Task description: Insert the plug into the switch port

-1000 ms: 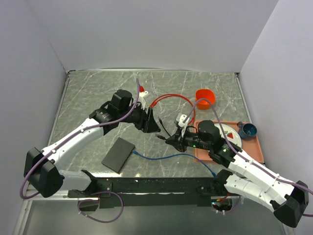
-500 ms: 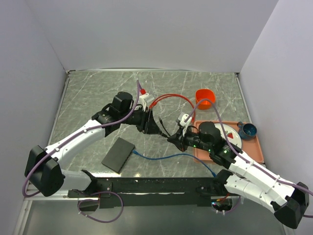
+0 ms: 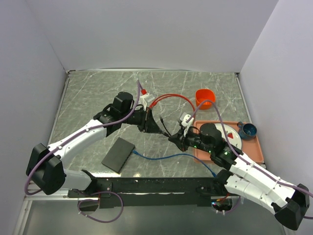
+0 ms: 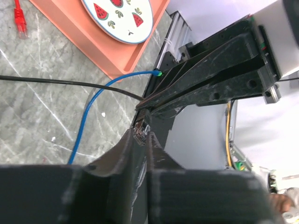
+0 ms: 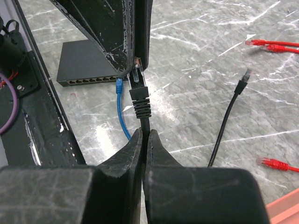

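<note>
A black cable ends in the plug [image 5: 137, 77], which hangs in the air between the two arms. My right gripper [image 5: 145, 133] is shut on the cable just behind the ribbed boot [image 5: 141, 106]. My left gripper [image 4: 141, 135] is shut on the plug [image 4: 139, 132] at its tips, and the two grippers meet nose to nose [image 3: 166, 134]. The flat black switch [image 3: 119, 154] lies on the table left of them. Its row of ports [image 5: 88, 82] faces right. Neither gripper touches the switch.
A blue cable [image 3: 166, 157] ends in a plug [image 5: 119, 86] seated in one of the switch's ports. Red cables [image 3: 171, 96] curve at the back. The black cable's other end [image 5: 245, 74] lies loose. Right are an orange cup [image 3: 204, 95] and a pink tray [image 3: 254, 147] with plate and blue cup [image 3: 247, 130].
My left gripper has moved right toward the right gripper and closed on the plug. The right gripper kept its hold on the cable and shifted slightly.
</note>
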Motion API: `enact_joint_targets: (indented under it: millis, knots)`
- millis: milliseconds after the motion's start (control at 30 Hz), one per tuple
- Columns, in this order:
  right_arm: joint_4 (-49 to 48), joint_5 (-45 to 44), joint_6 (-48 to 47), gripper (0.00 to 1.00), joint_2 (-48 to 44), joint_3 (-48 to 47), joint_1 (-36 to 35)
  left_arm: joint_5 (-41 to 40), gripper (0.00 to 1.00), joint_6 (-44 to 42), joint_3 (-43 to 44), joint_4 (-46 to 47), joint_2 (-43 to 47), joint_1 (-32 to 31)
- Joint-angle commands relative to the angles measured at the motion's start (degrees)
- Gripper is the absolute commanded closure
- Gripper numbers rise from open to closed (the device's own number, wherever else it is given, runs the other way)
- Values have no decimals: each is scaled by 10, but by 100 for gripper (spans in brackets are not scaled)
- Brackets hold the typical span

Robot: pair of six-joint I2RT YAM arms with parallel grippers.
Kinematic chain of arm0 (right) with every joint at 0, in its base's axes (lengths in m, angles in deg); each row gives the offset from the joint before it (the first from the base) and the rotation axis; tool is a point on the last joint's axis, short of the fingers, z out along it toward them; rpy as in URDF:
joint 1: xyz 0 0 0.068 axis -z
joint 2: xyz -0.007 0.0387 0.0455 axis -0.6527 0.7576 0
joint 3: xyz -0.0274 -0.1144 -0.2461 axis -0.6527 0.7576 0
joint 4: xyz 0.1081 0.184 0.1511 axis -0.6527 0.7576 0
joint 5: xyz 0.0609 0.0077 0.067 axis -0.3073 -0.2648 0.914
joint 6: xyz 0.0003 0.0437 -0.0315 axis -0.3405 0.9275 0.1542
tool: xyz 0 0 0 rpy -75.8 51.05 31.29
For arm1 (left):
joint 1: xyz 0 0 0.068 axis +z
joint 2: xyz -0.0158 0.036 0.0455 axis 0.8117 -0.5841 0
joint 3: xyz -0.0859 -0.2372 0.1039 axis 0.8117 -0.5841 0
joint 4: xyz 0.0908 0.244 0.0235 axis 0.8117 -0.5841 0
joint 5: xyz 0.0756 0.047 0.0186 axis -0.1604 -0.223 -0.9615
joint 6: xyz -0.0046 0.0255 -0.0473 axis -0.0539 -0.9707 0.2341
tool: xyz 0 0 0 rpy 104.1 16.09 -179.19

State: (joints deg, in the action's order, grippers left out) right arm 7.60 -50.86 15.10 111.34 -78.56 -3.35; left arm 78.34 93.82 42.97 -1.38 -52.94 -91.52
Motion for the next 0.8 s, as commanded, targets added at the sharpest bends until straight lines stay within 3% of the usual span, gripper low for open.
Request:
enact_joint_targets:
  millis: [0, 100, 133, 167, 267, 600, 767]
  knots:
    - [-40, 0, 6, 100, -8, 5, 0, 23, 95, 15, 1, 44, -8, -4]
    - [-35, 10, 6, 99, -3, 3, -1, 21, 99, 21, -1, 50, -10, -4]
    - [-35, 12, 6, 91, -3, 2, 0, 21, 99, 21, -2, 51, -11, -4]
    - [-38, 13, 6, 71, -2, 2, 0, 19, 99, 20, -3, 51, -11, -4]
    - [-50, 10, 6, 53, -6, 4, -1, 17, 99, 8, 0, 35, -11, -5]
    - [-75, 23, 29, 55, 39, -24, -1, 18, 99, 15, -6, 41, -6, -10]
    - [-90, 10, 34, 68, 46, -24, -5, 16, 99, 14, -5, 38, -10, -11]
